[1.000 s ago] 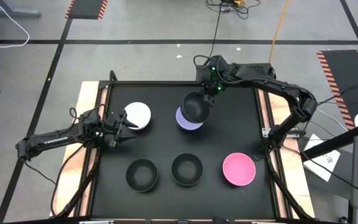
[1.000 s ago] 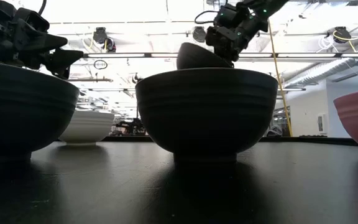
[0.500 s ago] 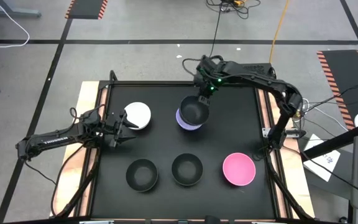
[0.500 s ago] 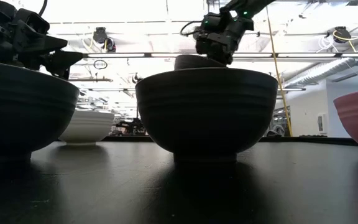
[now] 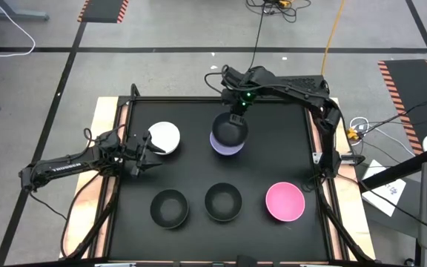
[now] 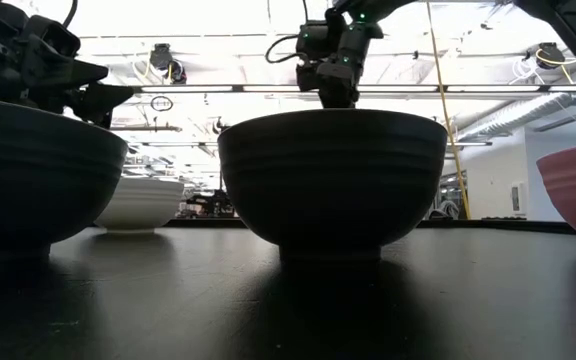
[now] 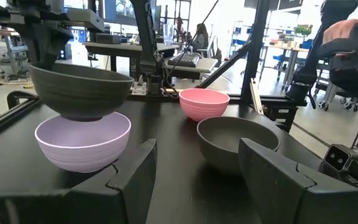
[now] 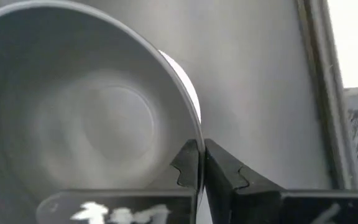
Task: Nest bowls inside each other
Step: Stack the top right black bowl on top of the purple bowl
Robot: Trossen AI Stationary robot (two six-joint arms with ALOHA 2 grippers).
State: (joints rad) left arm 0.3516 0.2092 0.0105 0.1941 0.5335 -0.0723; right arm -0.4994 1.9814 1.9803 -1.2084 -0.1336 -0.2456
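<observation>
The right gripper (image 5: 237, 113) is clenched on the far rim of a black bowl (image 5: 229, 129), one finger inside the wall and one outside, as the right wrist view shows. That bowl is held upright just above the lavender bowl (image 5: 215, 144) at the far centre of the table (image 5: 273, 148). From the left wrist view its base is still above the lavender rim, so it is not yet seated.

Handling assessment: the bowls appear to be thin-walled rigid plastic, so likely light, stiff and smooth. A rim pinch is the only practical hold; the walls are too wide to span. A pinch at one side invites tilt, and a smooth rim may slip if the bowl is swung quickly. Breakage risk is judged low.

Other task items: white bowl (image 5: 164, 137) at the left, just beside the left gripper (image 5: 145, 149), which rests low with its fingers spread and nothing between them. Two further black bowls (image 5: 169, 207) (image 5: 223, 202) stand on the near side, with the pink bowl (image 5: 284, 201) to their right. All are well apart from the pair being stacked.

Obstructions: none found around the pair. The left arm lies near the white bowl and could hinder access to it from that side.
</observation>
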